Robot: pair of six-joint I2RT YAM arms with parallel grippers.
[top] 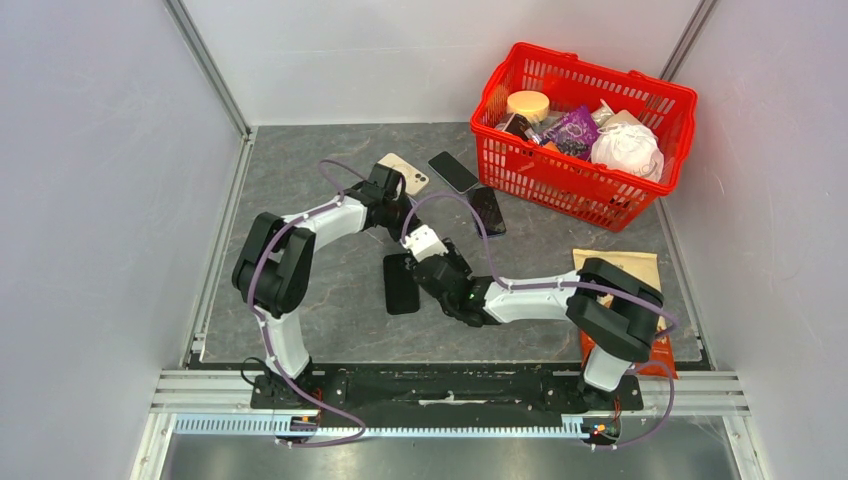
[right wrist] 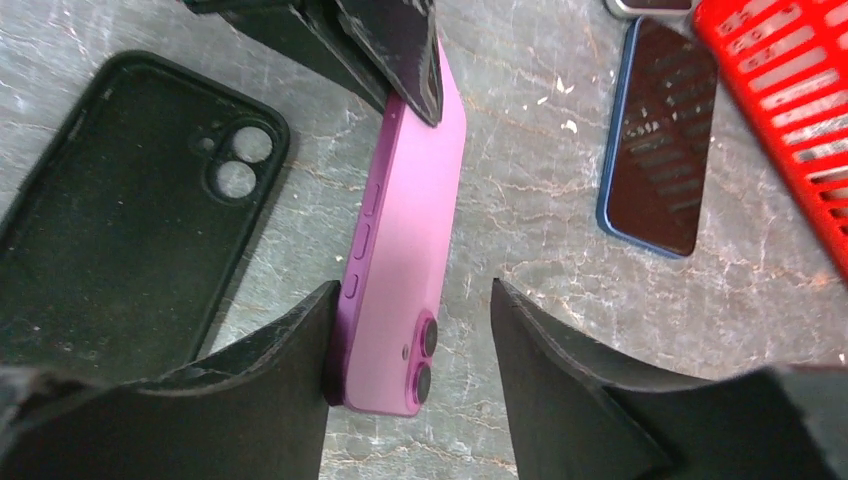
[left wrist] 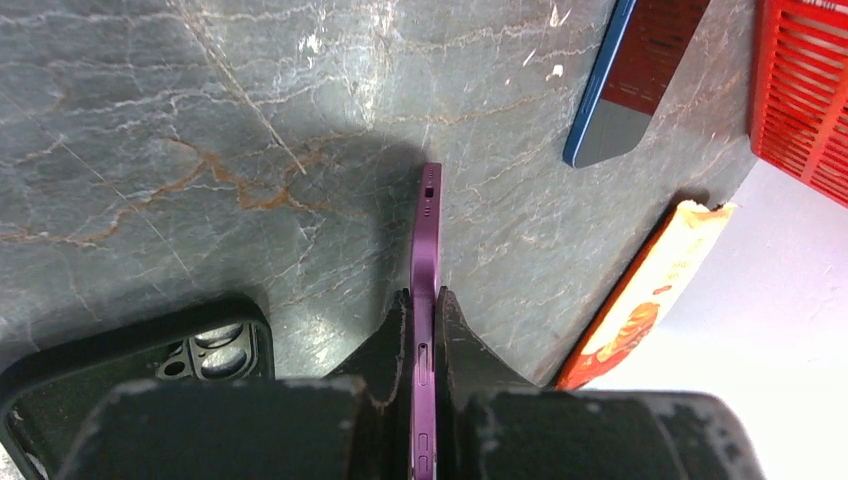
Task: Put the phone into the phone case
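Observation:
A purple phone [right wrist: 405, 250] hangs on edge above the table, camera end toward the right arm. My left gripper [left wrist: 427, 300] is shut on the purple phone's [left wrist: 427, 230] far end, one finger on each flat face. My right gripper [right wrist: 413, 300] stands open around the camera end. Its left finger [right wrist: 290, 350] touches the phone's button edge, and its right finger [right wrist: 560, 360] is a gap away. The black phone case [right wrist: 110, 220] lies open side up on the table just left of the phone, also visible as the case [top: 401, 283] in the top view.
A blue-edged phone [right wrist: 660, 140] lies face up to the right, near the red basket [top: 585, 130] full of goods. Two more phones [top: 404, 172] [top: 453, 171] lie behind the arms. An orange packet [left wrist: 660, 290] lies by the right wall.

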